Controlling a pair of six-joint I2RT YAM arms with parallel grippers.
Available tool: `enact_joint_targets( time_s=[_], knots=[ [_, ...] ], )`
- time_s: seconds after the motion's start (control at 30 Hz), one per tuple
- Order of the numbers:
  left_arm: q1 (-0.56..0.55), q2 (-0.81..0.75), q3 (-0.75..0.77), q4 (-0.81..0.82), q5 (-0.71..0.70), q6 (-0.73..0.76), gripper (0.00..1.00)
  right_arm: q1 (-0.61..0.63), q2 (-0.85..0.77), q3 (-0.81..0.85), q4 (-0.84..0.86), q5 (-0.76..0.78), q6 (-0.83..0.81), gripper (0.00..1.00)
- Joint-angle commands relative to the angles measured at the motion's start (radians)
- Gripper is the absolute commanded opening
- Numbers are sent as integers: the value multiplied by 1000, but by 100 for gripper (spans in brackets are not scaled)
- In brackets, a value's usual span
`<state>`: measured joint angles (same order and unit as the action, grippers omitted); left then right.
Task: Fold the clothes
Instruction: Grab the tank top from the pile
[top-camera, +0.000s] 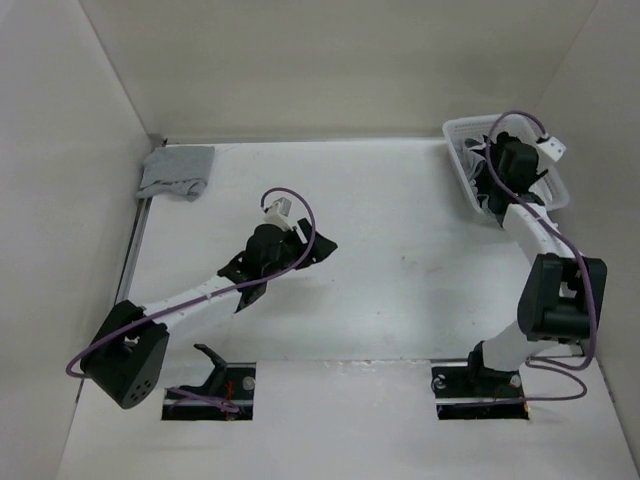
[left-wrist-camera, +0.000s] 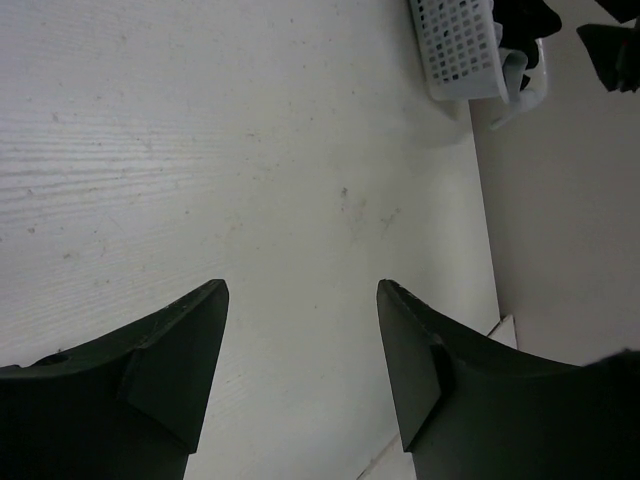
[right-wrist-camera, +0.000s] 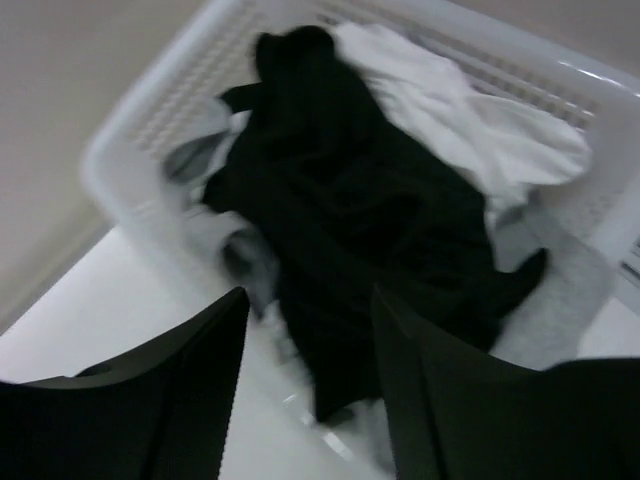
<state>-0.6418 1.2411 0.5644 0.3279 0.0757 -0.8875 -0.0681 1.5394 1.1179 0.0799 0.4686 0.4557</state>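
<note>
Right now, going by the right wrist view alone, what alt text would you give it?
A crumpled black fabric garment lies in a white plastic lattice basket with a white cloth garment. The right gripper stands open above it, empty.

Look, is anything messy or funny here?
Yes. The black cloth lies crumpled in the basket, and one end seems to hang over the near rim. A white cloth is bunched up beside it. The grey cloth at the far left looks folded.
</note>
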Motion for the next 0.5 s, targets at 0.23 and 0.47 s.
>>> enact_joint_targets(
  time_s=[0.23,0.47],
  knots=[
    [8,54,-32,97,64,-10,60,-216,257,207,-32,-303,176,70],
    [17,77,-37,118,65,-10,60,-223,349,295,-57,-349,202,45]
  ],
)
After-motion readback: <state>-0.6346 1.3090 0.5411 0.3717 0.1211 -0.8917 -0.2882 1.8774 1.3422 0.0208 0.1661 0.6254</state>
